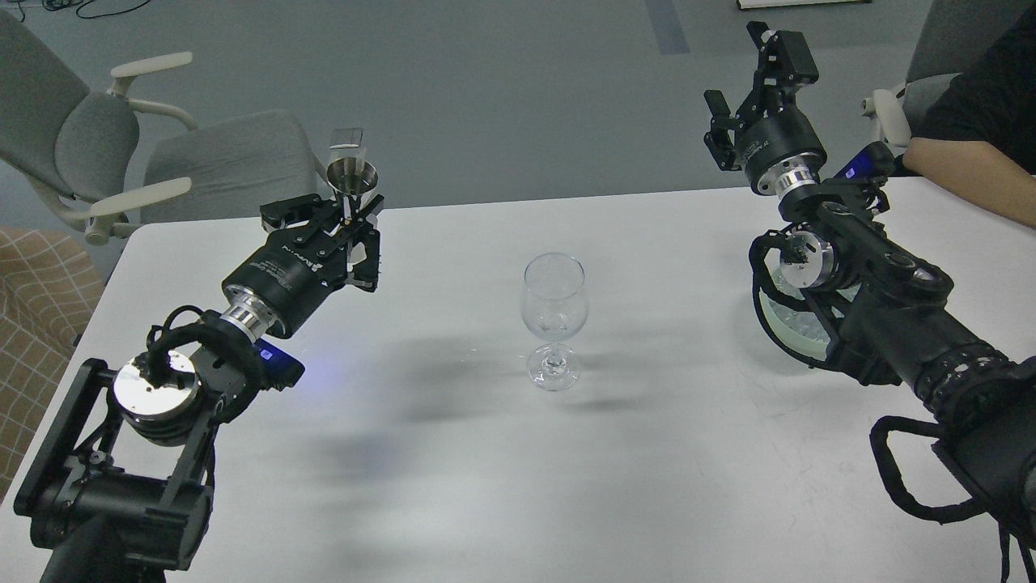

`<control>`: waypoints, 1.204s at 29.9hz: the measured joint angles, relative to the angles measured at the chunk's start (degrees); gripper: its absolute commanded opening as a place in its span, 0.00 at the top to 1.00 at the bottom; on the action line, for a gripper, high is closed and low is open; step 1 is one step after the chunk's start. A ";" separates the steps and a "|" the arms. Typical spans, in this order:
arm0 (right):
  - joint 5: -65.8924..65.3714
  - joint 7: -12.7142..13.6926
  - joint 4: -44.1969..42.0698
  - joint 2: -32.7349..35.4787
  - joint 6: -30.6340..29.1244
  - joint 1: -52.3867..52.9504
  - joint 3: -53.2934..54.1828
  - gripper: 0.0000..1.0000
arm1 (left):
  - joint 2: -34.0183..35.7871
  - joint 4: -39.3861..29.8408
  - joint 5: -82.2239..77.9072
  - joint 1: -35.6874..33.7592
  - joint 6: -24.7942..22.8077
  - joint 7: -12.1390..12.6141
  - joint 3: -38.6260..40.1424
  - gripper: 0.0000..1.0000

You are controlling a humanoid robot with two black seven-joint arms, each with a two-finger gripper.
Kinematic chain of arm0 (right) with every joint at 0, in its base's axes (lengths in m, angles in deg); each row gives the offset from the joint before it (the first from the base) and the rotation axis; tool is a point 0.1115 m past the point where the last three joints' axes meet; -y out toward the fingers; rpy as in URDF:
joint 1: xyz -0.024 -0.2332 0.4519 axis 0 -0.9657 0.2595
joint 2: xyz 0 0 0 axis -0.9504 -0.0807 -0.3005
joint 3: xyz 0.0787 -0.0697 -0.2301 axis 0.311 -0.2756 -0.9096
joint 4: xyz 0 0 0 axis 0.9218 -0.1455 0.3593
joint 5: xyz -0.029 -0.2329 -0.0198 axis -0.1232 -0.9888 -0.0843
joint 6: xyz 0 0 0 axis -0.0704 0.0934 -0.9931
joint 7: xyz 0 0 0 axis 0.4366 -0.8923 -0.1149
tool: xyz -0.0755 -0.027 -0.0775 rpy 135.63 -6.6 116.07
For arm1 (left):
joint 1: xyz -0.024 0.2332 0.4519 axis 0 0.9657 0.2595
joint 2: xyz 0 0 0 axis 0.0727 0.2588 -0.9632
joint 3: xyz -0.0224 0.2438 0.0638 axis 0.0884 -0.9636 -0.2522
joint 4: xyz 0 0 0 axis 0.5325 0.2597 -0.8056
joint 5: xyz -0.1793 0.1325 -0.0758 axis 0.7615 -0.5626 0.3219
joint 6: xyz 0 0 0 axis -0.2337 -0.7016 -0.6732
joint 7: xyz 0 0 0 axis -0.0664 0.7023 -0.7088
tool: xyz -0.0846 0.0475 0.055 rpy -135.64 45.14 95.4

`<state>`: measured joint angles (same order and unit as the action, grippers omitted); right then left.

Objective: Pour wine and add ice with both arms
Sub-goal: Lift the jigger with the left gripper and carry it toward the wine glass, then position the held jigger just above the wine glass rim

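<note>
At table centre: glass [554, 320], upright, apart from both arms;
Left gripper [344, 231]: clamped on steel jigger [352, 180];
Right gripper [749, 93]: raised, fingers spread, holding nothing;
Under right arm: bowl [797, 328], partly hidden

White table [664, 453] with upright wine glass [554, 320] and partly hidden bowl [797, 328]

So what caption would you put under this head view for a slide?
Empty wine glass at table centre; left tool shut on a steel jigger, right tool open and raised.
</note>
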<state>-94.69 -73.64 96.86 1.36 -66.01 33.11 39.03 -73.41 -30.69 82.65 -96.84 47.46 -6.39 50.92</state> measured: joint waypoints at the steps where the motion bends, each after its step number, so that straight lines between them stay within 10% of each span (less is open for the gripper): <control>1: 0.00 0.00 0.00 0.00 0.00 -0.07 0.00 0.00 | -0.04 -0.46 -0.51 0.11 0.17 0.00 -0.61 1.00; 36: -0.06 0.00 0.00 0.00 -0.17 -0.96 -0.09 0.00 | -6.38 -2.15 -21.62 -1.71 1.95 4.31 -11.95 1.00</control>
<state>-94.76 -73.64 96.85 1.36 -66.19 32.15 38.94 -79.80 -32.84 61.03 -98.56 49.42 -2.08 38.97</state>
